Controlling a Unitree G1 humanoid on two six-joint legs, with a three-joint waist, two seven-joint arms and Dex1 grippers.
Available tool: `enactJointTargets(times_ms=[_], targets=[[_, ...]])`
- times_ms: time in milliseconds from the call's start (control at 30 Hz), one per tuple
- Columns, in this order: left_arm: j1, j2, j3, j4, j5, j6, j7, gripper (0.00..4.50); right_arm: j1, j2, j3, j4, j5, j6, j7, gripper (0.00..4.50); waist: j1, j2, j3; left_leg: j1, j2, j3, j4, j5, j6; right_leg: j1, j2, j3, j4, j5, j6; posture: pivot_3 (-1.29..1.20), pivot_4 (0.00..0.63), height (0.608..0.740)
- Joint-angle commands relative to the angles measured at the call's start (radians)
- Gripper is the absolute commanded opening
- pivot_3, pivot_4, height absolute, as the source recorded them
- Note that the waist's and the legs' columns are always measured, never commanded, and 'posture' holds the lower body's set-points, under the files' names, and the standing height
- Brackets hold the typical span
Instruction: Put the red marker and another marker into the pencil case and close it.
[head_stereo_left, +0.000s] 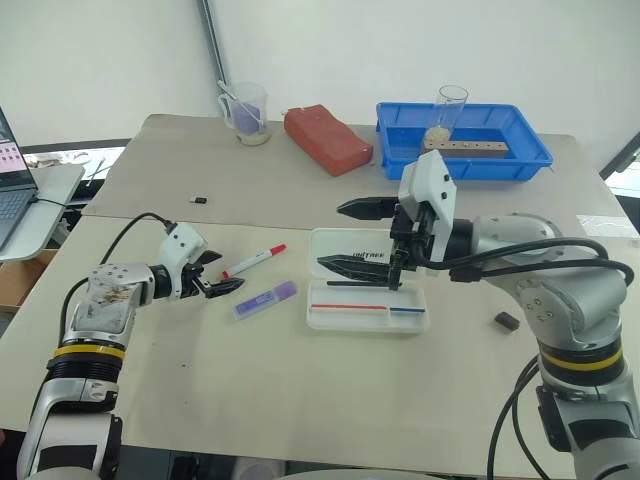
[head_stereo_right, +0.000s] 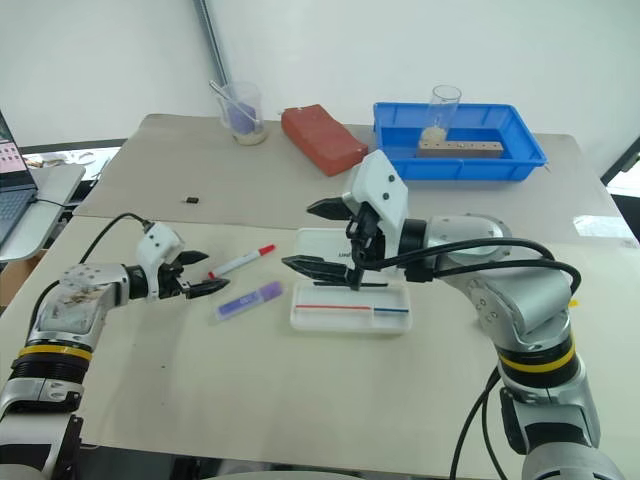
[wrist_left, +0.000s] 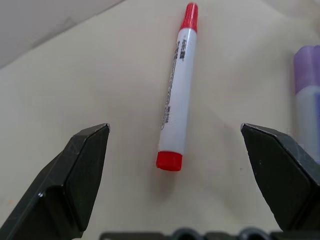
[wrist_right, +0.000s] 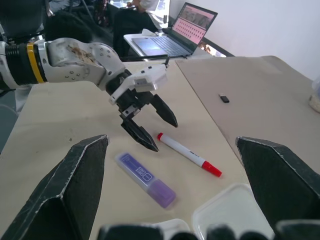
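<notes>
Both jaws gape wide: left gripper (head_stereo_left: 222, 277) at the red marker's (head_stereo_left: 254, 260) tail, right gripper (head_stereo_left: 352, 236) above the pencil case (head_stereo_left: 366, 318).

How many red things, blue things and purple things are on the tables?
Red: 3, the red marker, the thin red pen in the pencil case, the red block.
Blue: 2, the thin blue pen, the blue tray.
Purple: 2, the purple highlighter, the purple thing in the beaker.
Total: 7.
</notes>
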Motion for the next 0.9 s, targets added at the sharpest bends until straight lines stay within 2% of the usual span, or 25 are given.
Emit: enactJointTargets(times_ms=[33, 233, 267, 433, 567, 667, 733, 833, 900], targets=[[-0.040, -0.003, -0.005, 0.060, 0.008, -0.057, -0.021, 3.25, -0.004, -0.007, -0.005, -0.010, -0.007, -0.013, -0.001, 4.50, -0.001, 0.000, 0.000, 0.000, 0.000, 0.000, 0.000, 0.000, 0.000, 0.001, 0.000, 0.000, 0.001, 0.000, 0.000, 0.00, 0.150, 0.740], [-0.044, -0.007, -0.010, 0.110, 0.021, -0.105, -0.029, 0.27, 0.003, -0.014, -0.005, 0.006, -0.020, -0.028, 0.013, 4.50, -0.006, 0.000, -0.001, 0.000, 0.000, 0.000, 0.000, 0.000, 0.000, 0.001, 0.001, 0.000, 0.001, 0.000, 0.000, 0.00, 0.150, 0.740], [-0.040, -0.004, -0.007, 0.094, 0.017, -0.100, -0.030, 0.14, 0.005, -0.015, -0.006, 0.008, -0.021, -0.029, 0.015, 4.50, -0.006, 0.000, -0.001, 0.000, 0.000, 0.000, 0.000, 0.000, 0.000, 0.001, 0.001, 0.000, 0.001, 0.000, 0.000, 0.00, 0.150, 0.740], [-0.019, 0.027, 0.048, -0.048, -0.020, -0.038, 0.001, 0.15, 0.034, -0.037, -0.024, 0.009, -0.029, -0.036, 0.025, 4.50, -0.006, 0.000, -0.001, 0.000, 0.000, 0.000, 0.000, 0.000, 0.000, 0.001, 0.001, 0.000, 0.001, 0.000, 0.000, 0.00, 0.150, 0.740], [-0.016, 0.072, 0.161, -0.335, -0.180, 0.132, -0.014, 0.15, 0.093, -0.093, -0.050, -0.001, -0.031, -0.037, 0.047, 4.50, -0.008, -0.001, 0.000, -0.001, 0.001, 0.000, 0.000, 0.000, 0.000, 0.001, 0.001, -0.001, 0.002, 0.000, 0.000, 0.00, 0.150, 0.740], [-0.007, 0.137, 0.180, -0.557, -0.309, 0.283, -0.071, 0.15, 0.163, -0.162, -0.050, -0.010, -0.052, -0.063, 0.089, 4.50, -0.009, -0.001, 0.000, 0.000, 0.001, 0.000, 0.000, 0.000, 0.000, 0.002, 0.001, -0.001, 0.001, 0.000, 0.000, 0.00, 0.150, 0.740], [0.000, 0.169, 0.142, -0.676, -0.363, 0.352, -0.102, 0.15, 0.217, -0.219, -0.048, -0.021, -0.059, -0.078, 0.129, 4.50, -0.009, 0.001, -0.001, 0.000, 0.001, 0.000, 0.000, 0.000, 0.000, 0.003, 0.001, 0.000, -0.001, 0.000, 0.000, 0.00, 0.150, 0.740], [-0.009, 0.143, 0.067, -0.753, -0.388, 0.388, -0.096, 0.15, 0.263, -0.266, -0.036, -0.031, -0.068, -0.095, 0.166, 4.50, -0.009, 0.003, -0.002, 0.001, 0.000, 0.000, 0.000, 0.000, 0.000, 0.004, 0.000, 0.000, -0.001, 0.000, 0.001, 0.00, 0.150, 0.740], [-0.024, 0.101, -0.040, -0.759, -0.323, 0.343, -0.087, 0.15, 0.277, -0.265, -0.042, -0.033, -0.061, -0.090, 0.163, 4.50, -0.012, 0.003, -0.002, 0.002, 0.000, -0.001, 0.000, 0.000, 0.000, 0.004, 0.001, 0.000, 0.000, 0.000, 0.001, 0.00, 0.150, 0.740]])
